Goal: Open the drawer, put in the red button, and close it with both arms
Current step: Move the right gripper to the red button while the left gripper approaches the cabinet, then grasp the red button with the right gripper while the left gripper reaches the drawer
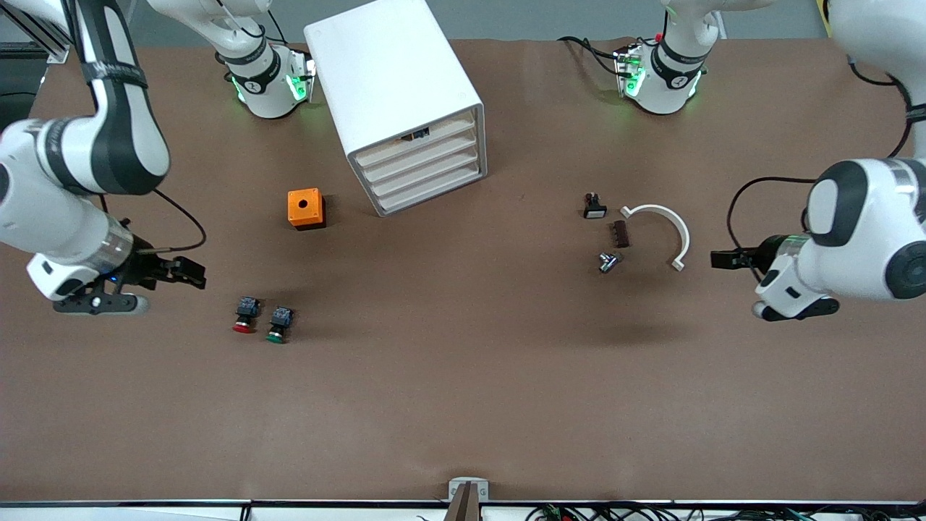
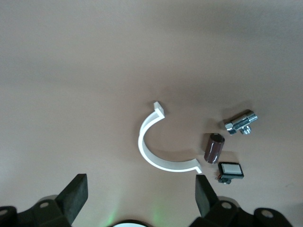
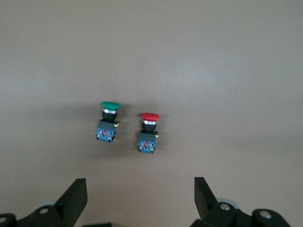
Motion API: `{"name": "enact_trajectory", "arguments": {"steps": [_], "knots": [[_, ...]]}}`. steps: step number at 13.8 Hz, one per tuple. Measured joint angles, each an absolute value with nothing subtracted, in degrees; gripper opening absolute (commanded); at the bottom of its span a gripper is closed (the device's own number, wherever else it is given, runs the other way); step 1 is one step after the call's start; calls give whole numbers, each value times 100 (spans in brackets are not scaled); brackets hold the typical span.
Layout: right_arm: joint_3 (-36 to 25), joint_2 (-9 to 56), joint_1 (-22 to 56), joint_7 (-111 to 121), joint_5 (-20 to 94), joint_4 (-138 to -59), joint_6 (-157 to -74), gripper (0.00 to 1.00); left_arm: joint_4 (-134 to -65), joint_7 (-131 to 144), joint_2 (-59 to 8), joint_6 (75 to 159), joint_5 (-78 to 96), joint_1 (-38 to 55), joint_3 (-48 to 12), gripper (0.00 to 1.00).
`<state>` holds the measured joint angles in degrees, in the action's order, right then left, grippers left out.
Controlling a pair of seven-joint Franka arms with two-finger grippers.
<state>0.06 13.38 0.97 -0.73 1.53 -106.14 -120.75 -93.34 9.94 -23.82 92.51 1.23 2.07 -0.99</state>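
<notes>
The white cabinet (image 1: pixel 394 79) stands between the two arm bases, with four slat-fronted drawers. The drawer (image 1: pixel 427 157), second from the top, sits flush with the ones under it. The red button (image 1: pixel 245 315) (image 3: pixel 148 132) lies on its side on the brown table, beside a green-capped button (image 1: pixel 278 324) (image 3: pixel 108 122). My right gripper (image 1: pixel 194 273) (image 3: pixel 139 183) hangs open and empty over bare table, a little way from the red button toward the right arm's end. My left gripper (image 1: pixel 720 259) (image 2: pixel 139 184) is open and empty over the table next to a white curved bracket (image 1: pixel 664 230) (image 2: pixel 158 151).
An orange box with a hole (image 1: pixel 306 208) sits beside the cabinet. Near the bracket lie a brown cylinder (image 1: pixel 621 233) (image 2: pixel 213 147), a metal fitting (image 1: pixel 608 262) (image 2: pixel 240 122) and a small black switch (image 1: pixel 594 207) (image 2: pixel 230 170). A dark gap shows at the top drawer.
</notes>
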Motion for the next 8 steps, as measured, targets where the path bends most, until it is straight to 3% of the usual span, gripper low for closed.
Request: {"name": "enact_trajectory", "arguments": {"steps": [8], "knots": [[-21, 2179, 148, -731, 156, -11365, -13718, 100, -8851, 3214, -2871, 9183, 471, 1072, -133, 100]]}}
